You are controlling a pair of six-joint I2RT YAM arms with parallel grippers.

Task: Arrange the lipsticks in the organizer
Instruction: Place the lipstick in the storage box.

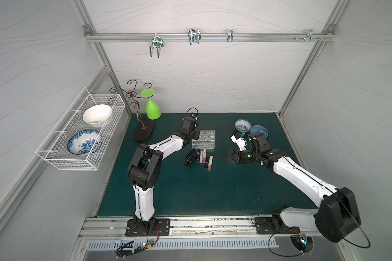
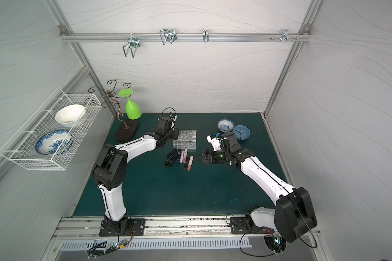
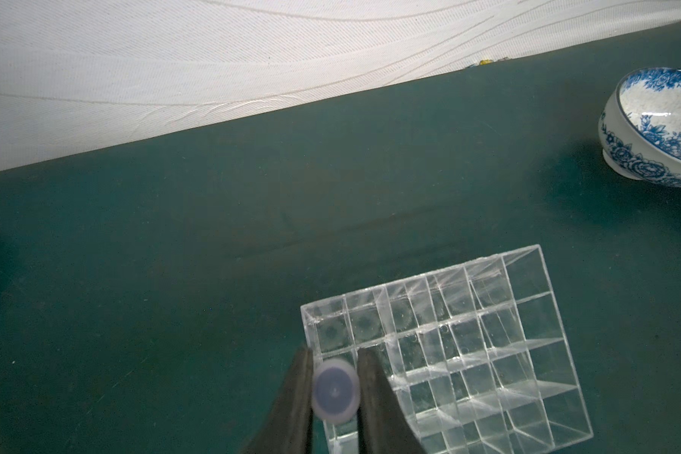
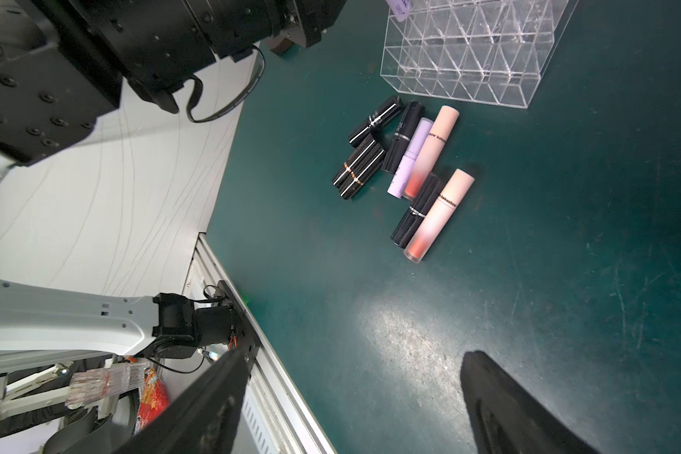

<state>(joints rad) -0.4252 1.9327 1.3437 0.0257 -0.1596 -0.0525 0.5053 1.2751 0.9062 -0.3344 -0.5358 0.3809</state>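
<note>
— Left tool (image 3: 335, 355), what has it got?
— One pale lilac lipstick (image 3: 335, 395), pinched tight. The left wrist view looks straight down the tube's round end, with a dark jaw pressed against each side.
— Where is that over the worktop (image 1: 168, 192)?
— At the 9 o'clock edge of the organizer (image 1: 203, 139) in both top views, though the wrist hides the jaws there. The tube is held upright over the edge of the grid nearest the tool. Whether its lower end is already inside a cell, I can't tell.
— And the organizer itself?
— Clear gridded box, flat on the green worktop, a little toward 12 o'clock from the middle.
— Other lipsticks (image 4: 405, 169)?
— Lying flat in a bunch just beside the organizer, at its 6 o'clock. Glossy black ones fill the 9 o'clock side. A lilac and a peach-pink lie together in the middle. One more black and one more peach-pink pair up toward 4 o'clock. Neighbours touch along their sides.
— Right tool (image 1: 223, 158)?
— Near the bunch, at its 3 o'clock, jaws spread wide and empty, tips pointing toward 9 o'clock.
— Anything further right?
— Floral bowl (image 1: 243, 125) at the organizer's 2 o'clock, and a plain blue bowl (image 1: 258, 130) just beside it, partly behind the right arm
</note>
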